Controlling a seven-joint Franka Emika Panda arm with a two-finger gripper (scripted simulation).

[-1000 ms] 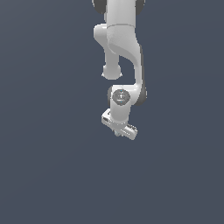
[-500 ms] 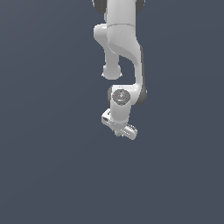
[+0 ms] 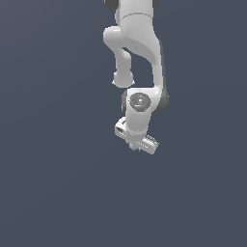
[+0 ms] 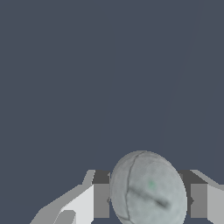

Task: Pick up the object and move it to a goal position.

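The arm has moved vs 1.0 s and 0.5 s ago: arm pose has changed and the pincer sits a little further right in the exterior view than in the earlier frames, which match each other.

Exterior view: white arm (image 3: 137,58) comes down from the top edge, wrist bent, pincer (image 3: 133,145) at its low end, tilted toward the exterior view's right. Small pale grey-blue ball (image 3: 132,146) just peeks out beneath the pincer body, mostly hidden by it. Background is a flat dark slate surface (image 3: 48,183); no edges or corners visible to place things against, and I cannot tell whether the ball is off it or touching it.

Wrist view: ball (image 4: 148,189) sits between the two fingers (image 4: 91,202), fills the gap, dark seam lines across its surface. Fingers flank it on both sides and look to be in contact, so the pincer (image 4: 146,200) is clamped on the ball at a narrow gap. Dark surface fills the rest of this view.
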